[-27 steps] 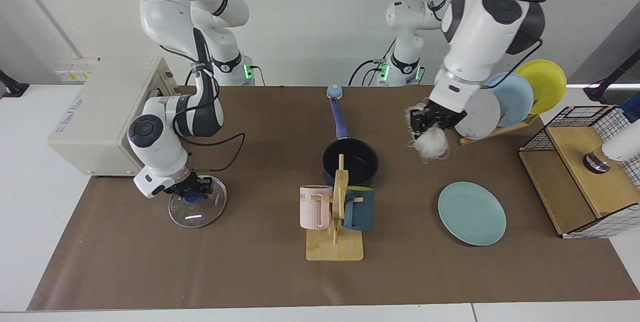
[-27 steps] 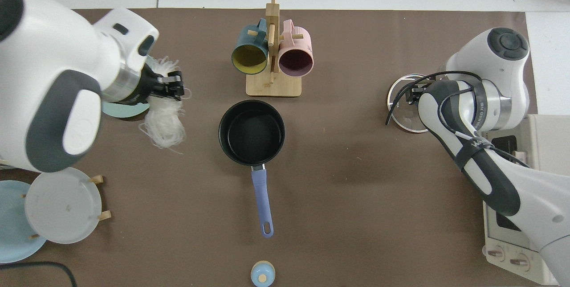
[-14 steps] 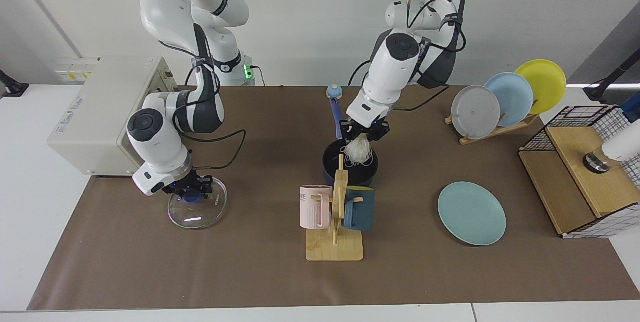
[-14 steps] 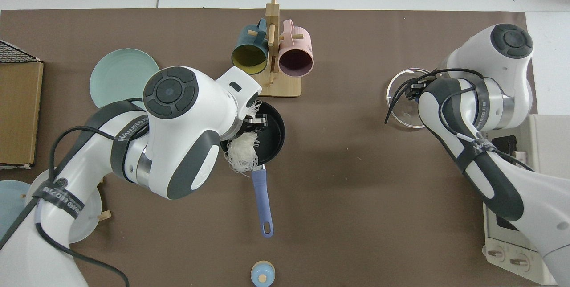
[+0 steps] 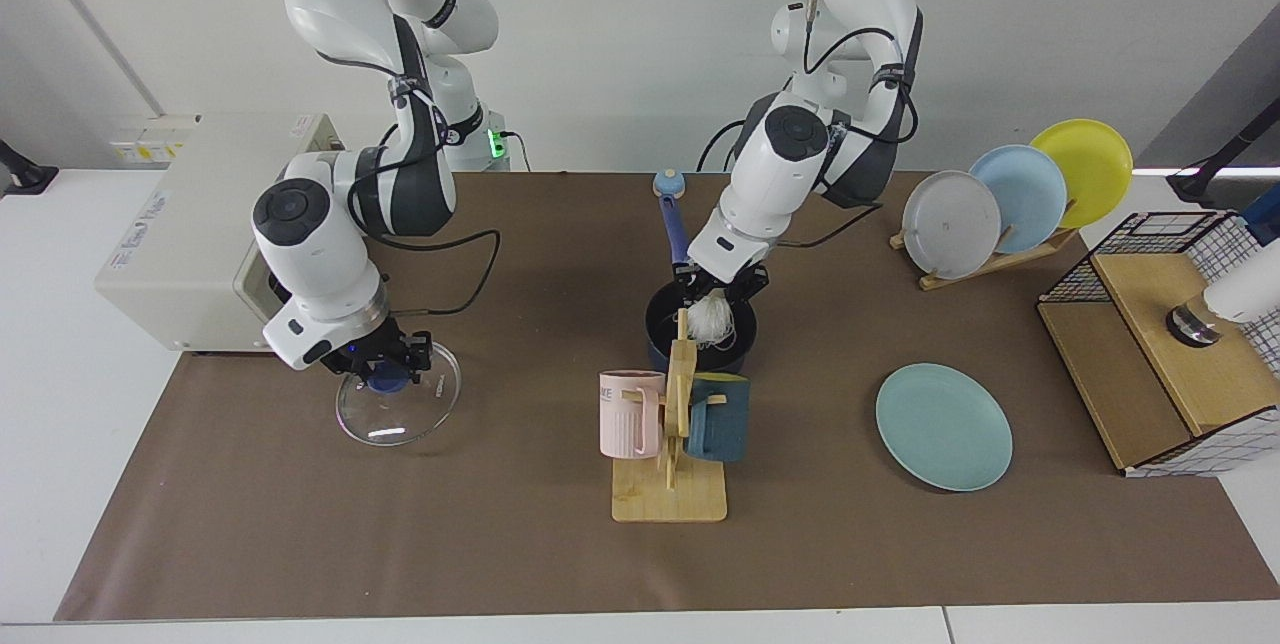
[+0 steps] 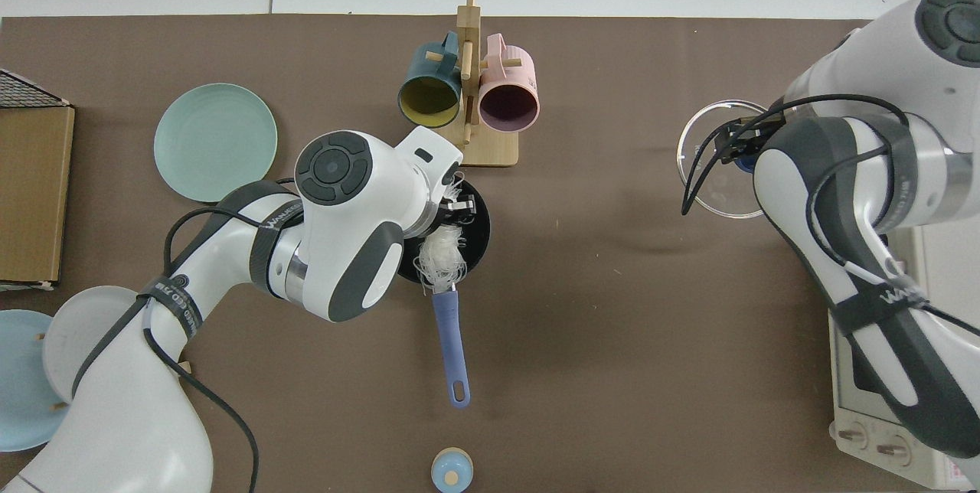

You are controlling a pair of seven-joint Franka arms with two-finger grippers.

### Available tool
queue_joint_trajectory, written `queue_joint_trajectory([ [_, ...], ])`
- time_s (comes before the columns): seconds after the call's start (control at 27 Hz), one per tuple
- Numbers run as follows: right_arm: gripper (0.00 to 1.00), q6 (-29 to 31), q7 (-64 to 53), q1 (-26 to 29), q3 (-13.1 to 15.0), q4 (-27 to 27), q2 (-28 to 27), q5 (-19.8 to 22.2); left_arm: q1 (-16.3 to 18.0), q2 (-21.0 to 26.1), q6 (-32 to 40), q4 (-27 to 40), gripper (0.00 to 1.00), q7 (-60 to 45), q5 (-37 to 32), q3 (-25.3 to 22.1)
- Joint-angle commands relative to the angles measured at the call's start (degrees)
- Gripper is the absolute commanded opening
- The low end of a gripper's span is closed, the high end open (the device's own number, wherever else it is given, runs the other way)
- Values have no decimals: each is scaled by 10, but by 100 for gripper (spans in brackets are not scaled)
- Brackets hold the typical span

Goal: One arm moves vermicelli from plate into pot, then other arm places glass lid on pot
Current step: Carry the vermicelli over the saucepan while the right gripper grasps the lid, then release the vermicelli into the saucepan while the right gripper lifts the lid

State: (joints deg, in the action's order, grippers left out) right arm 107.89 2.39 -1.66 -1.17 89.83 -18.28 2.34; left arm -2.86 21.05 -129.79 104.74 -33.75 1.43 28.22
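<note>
My left gripper (image 5: pixel 718 286) hangs low over the dark-blue pot (image 5: pixel 660 329), shut on a white tuft of vermicelli (image 5: pixel 710 321) that dangles into the pot's black inside. From above, the vermicelli (image 6: pixel 442 257) lies over the pot's (image 6: pixel 480 226) rim near the blue handle (image 6: pixel 449 347). The teal plate (image 5: pixel 944 426) lies bare, apart from the pot. My right gripper (image 5: pixel 385 369), blue light at the wrist, is shut on the blue knob of the glass lid (image 5: pixel 400 416), which hangs tilted well above the table. In the top view the lid (image 6: pixel 708 179) sits under that gripper (image 6: pixel 739 147).
A wooden mug stand (image 5: pixel 668 484) with a pink and a dark teal mug stands right in front of the pot. A rack of grey, blue and yellow plates (image 5: pixel 1000 199), a wire basket with a wooden box (image 5: pixel 1160 344) and a beige oven (image 5: pixel 190 224) line the sides.
The left arm swung the vermicelli from beside the plate rack over the pot and lowered it in. The right arm rose, lifting the lid by its knob.
</note>
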Motion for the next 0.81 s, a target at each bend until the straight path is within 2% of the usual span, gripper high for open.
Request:
queue_joint_trajectory([
  [0.0, 0, -53, 7, 3, -4, 8, 54, 0, -4, -1, -31, 13, 91, -25, -10, -3],
  [0.04, 0, -63, 7, 3, -4, 7, 60, -1, -2, -2, -30, 13, 100, -18, -10, -4],
  [0.22, 0, -101, 12, -11, -6, 6, 84, -5, 2, -1, -26, 10, 100, -16, -10, -9],
  [0.33, 0, -114, 38, -26, -5, 5, 92, -4, 18, -6, -1, -1, 100, -14, -5, -12],
  [0.44, 0, -133, 59, -56, -5, 1, 98, -6, 56, -16, 92, -39, 99, 31, -5, -2],
  [0.63, 0, -131, 151, -114, -6, -11, 98, -11, 65, -41, 289, -153, 99, 75, -26, -23],
  [0.78, 0, -135, 197, -172, -5, -19, 94, -5, 71, -80, 327, -161, 99, 112, -86, -56],
])
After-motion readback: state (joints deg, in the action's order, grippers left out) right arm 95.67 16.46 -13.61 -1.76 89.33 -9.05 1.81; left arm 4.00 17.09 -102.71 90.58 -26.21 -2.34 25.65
